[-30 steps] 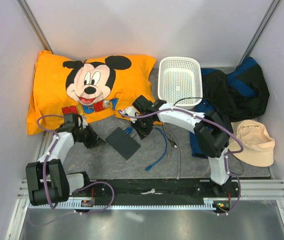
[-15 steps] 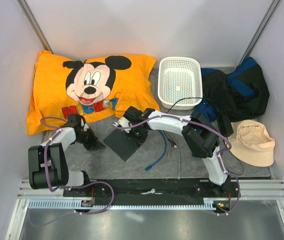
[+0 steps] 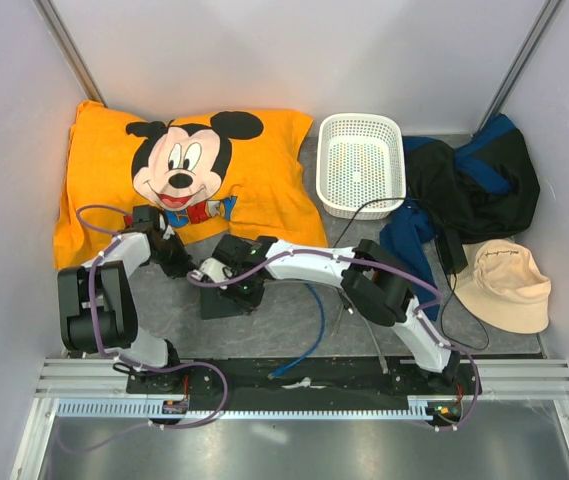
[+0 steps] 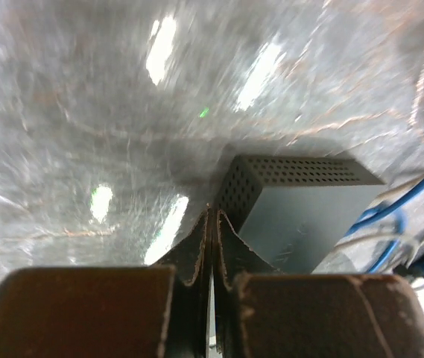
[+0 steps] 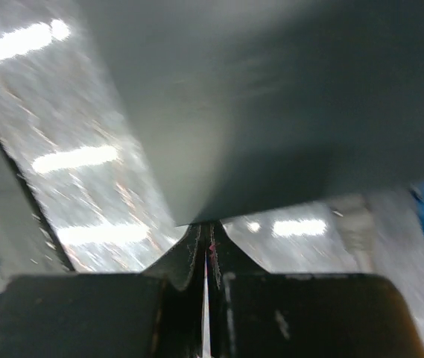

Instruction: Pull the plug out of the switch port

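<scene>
The switch port is a flat dark-grey box on the grey table, partly hidden under my right gripper. The right gripper is shut and empty, its tips at the box's edge. My left gripper is shut and empty just left of the box. In the left wrist view its tips touch or nearly touch the perforated corner of the switch port. Blue cable runs at the box's far end; the plug itself is hidden. The blue cable trails toward the near rail.
An orange Mickey pillow lies at the back left, close behind the left gripper. A white basket, a dark jacket and a beige cap are on the right. A black rail runs along the near edge.
My right gripper swept left and nearer, and the switch port slid left with it. The left gripper shifted slightly back toward the pillow. The blue cable's loose end moved toward the near rail.
</scene>
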Robot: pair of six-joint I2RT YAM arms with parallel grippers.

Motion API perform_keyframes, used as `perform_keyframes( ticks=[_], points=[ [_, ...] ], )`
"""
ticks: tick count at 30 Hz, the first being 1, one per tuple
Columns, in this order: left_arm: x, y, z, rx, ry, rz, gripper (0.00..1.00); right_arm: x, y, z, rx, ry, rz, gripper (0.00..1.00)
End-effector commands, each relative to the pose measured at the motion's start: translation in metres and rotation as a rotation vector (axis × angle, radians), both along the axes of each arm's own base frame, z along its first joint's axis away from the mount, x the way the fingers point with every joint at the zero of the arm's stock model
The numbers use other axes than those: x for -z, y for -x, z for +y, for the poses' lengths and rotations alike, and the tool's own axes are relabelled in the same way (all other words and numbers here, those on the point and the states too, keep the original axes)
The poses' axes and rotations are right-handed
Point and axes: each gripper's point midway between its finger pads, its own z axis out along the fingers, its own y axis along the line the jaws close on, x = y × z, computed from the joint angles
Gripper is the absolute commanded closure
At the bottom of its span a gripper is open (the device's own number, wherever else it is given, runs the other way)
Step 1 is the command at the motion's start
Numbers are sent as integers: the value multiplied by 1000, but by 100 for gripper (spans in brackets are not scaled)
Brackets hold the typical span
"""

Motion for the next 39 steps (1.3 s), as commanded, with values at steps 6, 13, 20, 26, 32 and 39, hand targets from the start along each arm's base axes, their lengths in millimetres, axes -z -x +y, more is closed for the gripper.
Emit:
perform_keyframes(
  ticks=[6,13,20,26,32,39],
  points=[
    [-28,-10,3,66,-44,-122,98,-34,3,24,-42,-86,-93,97],
    [-89,-18,20,54,-153,-215,98,-119,-42,-17,12,-170,-240,88],
    [-125,-25,-9,164,-55,-426,80,-155,-102,-54,189,-297,-136,43],
    [-119,-24,-41,281,94,-420,48,-156,-126,-63,97,-377,-107,25],
    [-103,-17,-51,379,143,-443,36,-132,-138,-32,85,-430,39,21],
    [-65,-1,-51,272,173,-321,35,-86,-145,-19,109,-415,110,18]
  ],
)
